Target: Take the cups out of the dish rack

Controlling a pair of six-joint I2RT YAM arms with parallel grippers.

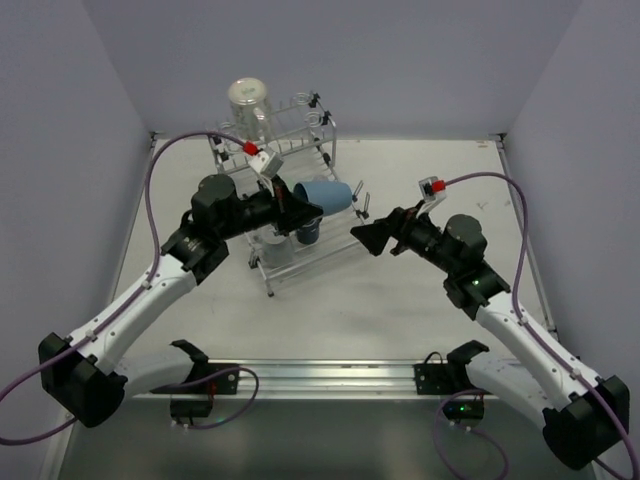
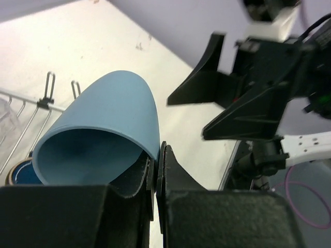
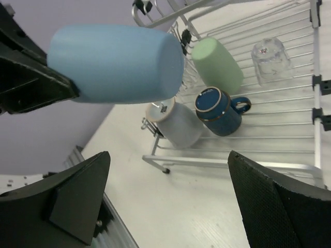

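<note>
My left gripper [image 1: 303,211] is shut on the rim of the light blue tumbler [image 1: 327,195] and holds it on its side above the dish rack's [image 1: 300,262] front right part. In the left wrist view the jaws [image 2: 156,164] pinch the tumbler's [image 2: 106,111] wall. My right gripper [image 1: 363,238] is open and empty just right of the tumbler [image 3: 119,62], its fingers spread wide [image 3: 165,201]. On the rack [image 3: 289,164] lie a pale green tumbler [image 3: 218,64], a clear glass [image 3: 269,57], a dark blue mug [image 3: 217,111] and a pale cup with a tan rim [image 3: 178,124].
A tall clear glass [image 1: 247,100] stands at the rack's back left. Purple walls close the table on three sides. Bare white table [image 1: 400,310] lies in front of and right of the rack. A metal rail [image 1: 320,375] runs along the near edge.
</note>
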